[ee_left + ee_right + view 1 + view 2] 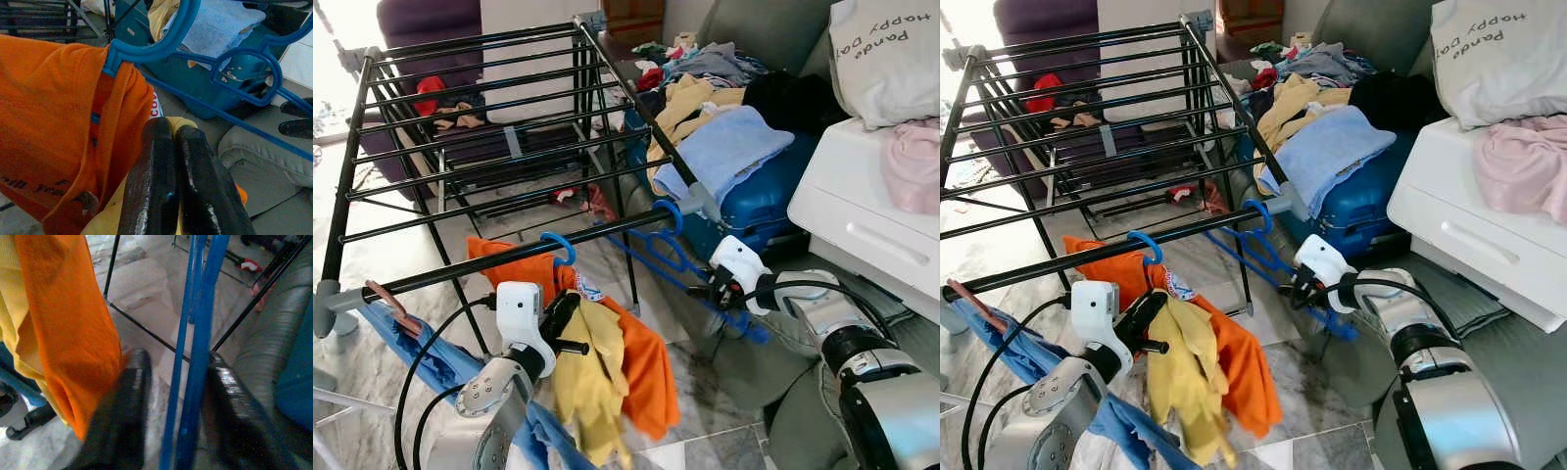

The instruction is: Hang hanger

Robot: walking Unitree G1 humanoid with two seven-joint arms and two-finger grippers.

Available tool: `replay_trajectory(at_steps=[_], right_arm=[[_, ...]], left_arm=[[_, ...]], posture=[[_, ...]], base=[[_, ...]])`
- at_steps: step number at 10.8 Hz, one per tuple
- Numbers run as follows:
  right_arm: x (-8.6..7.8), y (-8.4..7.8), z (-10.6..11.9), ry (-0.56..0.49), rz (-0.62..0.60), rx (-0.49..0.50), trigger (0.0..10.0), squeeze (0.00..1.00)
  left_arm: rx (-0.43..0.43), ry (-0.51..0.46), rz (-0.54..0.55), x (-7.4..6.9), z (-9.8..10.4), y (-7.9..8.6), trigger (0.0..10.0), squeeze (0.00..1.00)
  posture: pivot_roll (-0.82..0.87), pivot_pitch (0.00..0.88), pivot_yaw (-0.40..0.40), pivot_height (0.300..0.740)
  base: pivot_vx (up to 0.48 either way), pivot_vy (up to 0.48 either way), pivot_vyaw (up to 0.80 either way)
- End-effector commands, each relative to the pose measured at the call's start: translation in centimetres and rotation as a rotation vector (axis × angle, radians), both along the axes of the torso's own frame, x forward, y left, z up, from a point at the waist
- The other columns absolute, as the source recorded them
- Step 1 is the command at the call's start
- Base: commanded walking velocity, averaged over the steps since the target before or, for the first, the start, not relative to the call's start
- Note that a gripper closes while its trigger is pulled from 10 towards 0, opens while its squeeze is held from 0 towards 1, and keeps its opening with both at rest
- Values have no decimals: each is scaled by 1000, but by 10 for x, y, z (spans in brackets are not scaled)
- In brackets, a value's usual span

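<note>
The empty blue hanger (677,257) has its hook already over the rack's front bar (519,255), its body sloping down toward the right gripper (717,292). That gripper's fingers are spread w/ the hanger's bars between them, not pinching. Left gripper (182,161), pressed together, sits by the orange shirt (641,357), so right arm is nearer.

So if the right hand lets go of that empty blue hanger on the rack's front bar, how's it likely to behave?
The empty blue hanger is thin bare plastic, so probably light and fairly stiff. Its hook sits on the smooth black front bar, so it may swing or slide sideways. The right hand brackets its lower part, fingers open, so it hangs largely by itself.
</note>
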State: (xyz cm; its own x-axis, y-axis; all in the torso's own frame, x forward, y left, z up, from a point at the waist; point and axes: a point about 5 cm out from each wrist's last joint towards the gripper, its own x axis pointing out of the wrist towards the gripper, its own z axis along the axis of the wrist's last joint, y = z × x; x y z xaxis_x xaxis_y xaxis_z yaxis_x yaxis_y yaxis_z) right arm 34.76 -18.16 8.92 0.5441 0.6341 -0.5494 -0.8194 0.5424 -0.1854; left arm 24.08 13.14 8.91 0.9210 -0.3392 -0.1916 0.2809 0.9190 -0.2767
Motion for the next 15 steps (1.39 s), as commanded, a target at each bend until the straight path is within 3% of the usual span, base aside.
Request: replay_trajectory(at_steps=[1, 9, 10, 11, 15], right_arm=[[3, 2, 4, 4, 19, -20, 0, 0], [3, 3, 2, -4, 16, -36, 0, 0], [3, 3, 2, -9, 1, -35, 10000, 0], [2, 3, 1, 4, -7, -25, 10000, 1000], [11, 1, 15, -25, -12, -28, 10000, 1000]], left_arm=[[21, -13, 0, 3, 4, 0, 10000, 0], [23, -2, -7, 3, 2, -3, 10000, 0], [22, -2, -6, 3, 2, -4, 10000, 0], [21, -1, -8, 2, 2, -4, 10000, 0], [22, 0, -17, 4, 1, -5, 10000, 0]], posture=[[-53, 0, 32, 740], [-57, 3, 25, 740], [-57, 4, 24, 740], [-58, 5, 25, 740], [-60, 0, 24, 740]], base=[[0, 0, 0], [0, 0, 0], [0, 0, 0], [0, 0, 0], [0, 0, 0]])
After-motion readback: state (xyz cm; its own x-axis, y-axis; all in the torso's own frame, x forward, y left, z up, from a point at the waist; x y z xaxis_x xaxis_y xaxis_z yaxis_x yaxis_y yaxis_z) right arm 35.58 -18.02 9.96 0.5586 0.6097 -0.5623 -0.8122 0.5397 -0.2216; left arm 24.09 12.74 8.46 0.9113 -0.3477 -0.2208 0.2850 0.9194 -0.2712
